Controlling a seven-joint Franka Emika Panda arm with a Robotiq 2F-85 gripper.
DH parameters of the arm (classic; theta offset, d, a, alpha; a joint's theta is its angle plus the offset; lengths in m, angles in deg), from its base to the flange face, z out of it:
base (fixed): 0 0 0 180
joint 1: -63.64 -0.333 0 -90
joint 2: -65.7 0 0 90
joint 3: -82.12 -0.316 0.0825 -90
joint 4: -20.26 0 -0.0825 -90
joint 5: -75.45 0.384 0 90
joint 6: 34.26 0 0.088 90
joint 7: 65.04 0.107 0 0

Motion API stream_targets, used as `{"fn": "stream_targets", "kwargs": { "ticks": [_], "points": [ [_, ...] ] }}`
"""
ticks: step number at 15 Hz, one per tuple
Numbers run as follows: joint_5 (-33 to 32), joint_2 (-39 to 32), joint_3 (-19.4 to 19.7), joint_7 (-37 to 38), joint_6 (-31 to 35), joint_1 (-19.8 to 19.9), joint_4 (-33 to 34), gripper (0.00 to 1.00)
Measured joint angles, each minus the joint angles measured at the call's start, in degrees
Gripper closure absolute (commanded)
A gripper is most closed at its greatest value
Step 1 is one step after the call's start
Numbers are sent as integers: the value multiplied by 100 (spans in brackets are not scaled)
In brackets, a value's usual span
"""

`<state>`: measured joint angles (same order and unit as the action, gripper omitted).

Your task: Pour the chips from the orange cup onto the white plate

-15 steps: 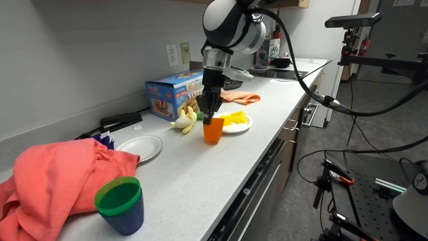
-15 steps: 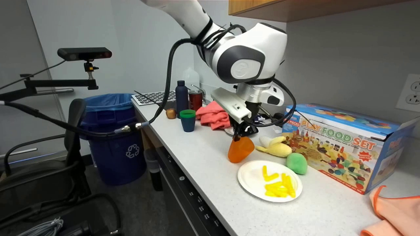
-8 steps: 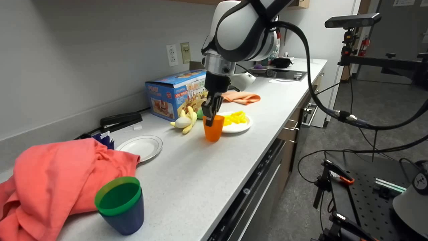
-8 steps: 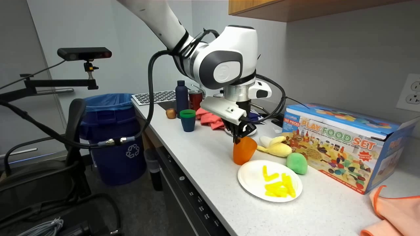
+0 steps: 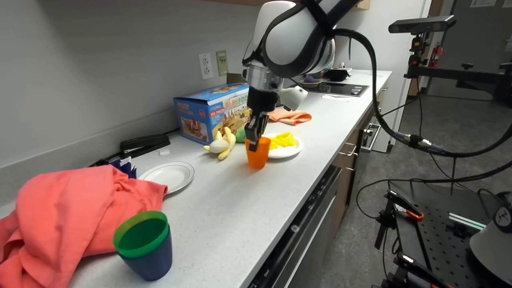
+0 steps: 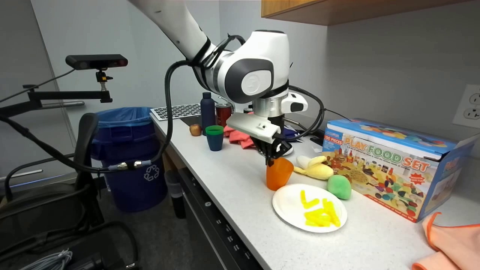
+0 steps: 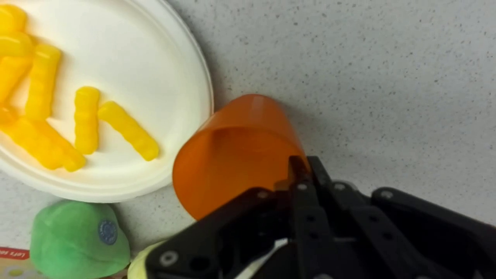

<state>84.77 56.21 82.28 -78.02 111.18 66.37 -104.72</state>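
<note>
The orange cup (image 5: 259, 157) stands nearly upright at the counter's surface in both exterior views (image 6: 277, 176). In the wrist view the cup (image 7: 228, 166) shows its open mouth, with no chips visible inside. My gripper (image 7: 305, 158) is shut on the cup's rim wall, one finger inside and one outside. It comes from above in both exterior views (image 5: 252, 145) (image 6: 270, 160). The white plate (image 6: 288, 204) is right beside the cup, close to or touching it; it also shows in the wrist view (image 7: 155, 69). The yellow chips (image 6: 320, 216) lie on the plate, some heaped and two apart (image 7: 87, 120).
A green plush toy (image 6: 339, 186) and a yellow banana toy (image 6: 318, 170) lie beside the plate, before a play food box (image 6: 382, 168). A second white plate (image 5: 170, 176), coral cloth (image 5: 80, 212) and green-and-blue cup (image 5: 146, 248) stand further along the counter.
The cup has turned from tilted to nearly upright and moved slightly toward the plate, with the gripper still on its rim. The plate has shifted very slightly. The chips' layout looks the same.
</note>
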Motion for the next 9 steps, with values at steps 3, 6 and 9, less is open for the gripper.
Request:
{"fn": "stream_targets", "kwargs": {
  "ticks": [3, 6, 9],
  "points": [
    [0, 0, 0, 0, 0, 0, 0, 99],
    [0, 0, 0, 0, 0, 0, 1, 99],
    [12, -1, -2, 0, -2, 0, 6, 99]
  ]
}}
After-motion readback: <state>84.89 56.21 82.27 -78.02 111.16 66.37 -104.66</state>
